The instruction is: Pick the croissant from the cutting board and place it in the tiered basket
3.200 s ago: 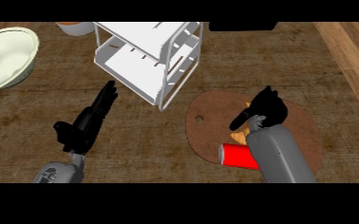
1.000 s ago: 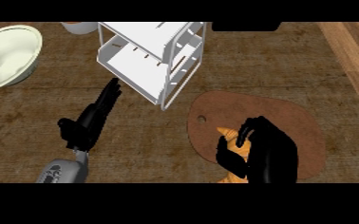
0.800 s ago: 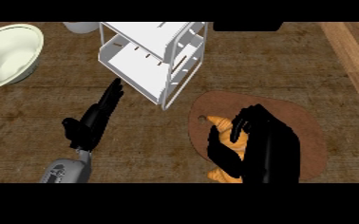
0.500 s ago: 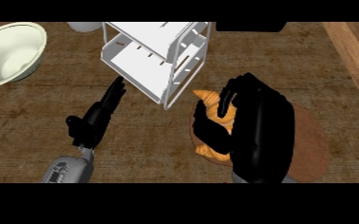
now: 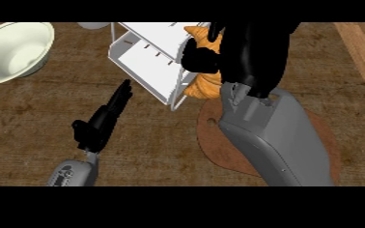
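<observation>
My right hand [image 5: 246, 53] is curled around the croissant [image 5: 205, 83], holding it against the white tiered basket [image 5: 153, 53], directly ahead of the round cutting board [image 5: 228, 147]. My left hand [image 5: 100, 121] rests open, fingers straight, over the wooden worktop [image 5: 50, 101].

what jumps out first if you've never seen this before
The right hand fills the upper middle, curled round an orange croissant at the edge of the white tiered basket. Below lies the round brown cutting board, and the left hand rests open at lower left.
</observation>
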`<state>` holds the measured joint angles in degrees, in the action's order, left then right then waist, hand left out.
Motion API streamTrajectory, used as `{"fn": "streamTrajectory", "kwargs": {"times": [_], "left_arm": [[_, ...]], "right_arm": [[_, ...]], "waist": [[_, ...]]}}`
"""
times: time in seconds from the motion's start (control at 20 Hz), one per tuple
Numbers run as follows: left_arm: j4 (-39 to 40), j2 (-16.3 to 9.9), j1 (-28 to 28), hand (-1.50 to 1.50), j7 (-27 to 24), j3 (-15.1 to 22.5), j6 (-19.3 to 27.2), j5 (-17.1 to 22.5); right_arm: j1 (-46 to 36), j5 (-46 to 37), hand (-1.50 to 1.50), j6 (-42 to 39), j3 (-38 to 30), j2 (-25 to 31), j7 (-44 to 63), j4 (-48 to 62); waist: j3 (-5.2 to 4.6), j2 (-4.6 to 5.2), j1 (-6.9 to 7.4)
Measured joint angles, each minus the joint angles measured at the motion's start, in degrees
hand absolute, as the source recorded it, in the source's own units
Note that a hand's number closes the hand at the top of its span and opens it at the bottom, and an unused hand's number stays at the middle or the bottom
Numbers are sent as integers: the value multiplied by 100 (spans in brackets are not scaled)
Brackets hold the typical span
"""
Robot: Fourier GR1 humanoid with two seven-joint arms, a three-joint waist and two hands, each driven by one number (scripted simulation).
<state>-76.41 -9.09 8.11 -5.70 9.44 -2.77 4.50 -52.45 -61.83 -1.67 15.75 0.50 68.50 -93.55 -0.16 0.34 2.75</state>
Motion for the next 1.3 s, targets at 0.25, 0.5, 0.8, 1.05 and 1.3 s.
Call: {"fn": "streamTrajectory", "kwargs": {"times": [0.25,0.5,0.8,1.05,1.3], "left_arm": [[-29,25,8,0,-15,56,-32,-44],[22,7,170,0,34,18,-78,-46],[31,110,302,0,128,79,-41,-103],[112,113,351,0,70,60,-87,-113],[130,124,438,0,95,72,-156,-109]], "right_arm": [[-1069,352,150,201,-606,-8,-143,1453],[-1844,730,150,560,-948,-12,-411,2939],[-2509,1131,150,1249,-1150,-16,-739,4491],[-2851,1522,150,1980,-1357,-26,-1131,5454],[-3169,2084,150,2587,-1506,-32,-1301,6120]], "waist": [[0,28,99],[-1,65,170],[-1,98,255],[-2,130,308],[-2,144,396]]}}
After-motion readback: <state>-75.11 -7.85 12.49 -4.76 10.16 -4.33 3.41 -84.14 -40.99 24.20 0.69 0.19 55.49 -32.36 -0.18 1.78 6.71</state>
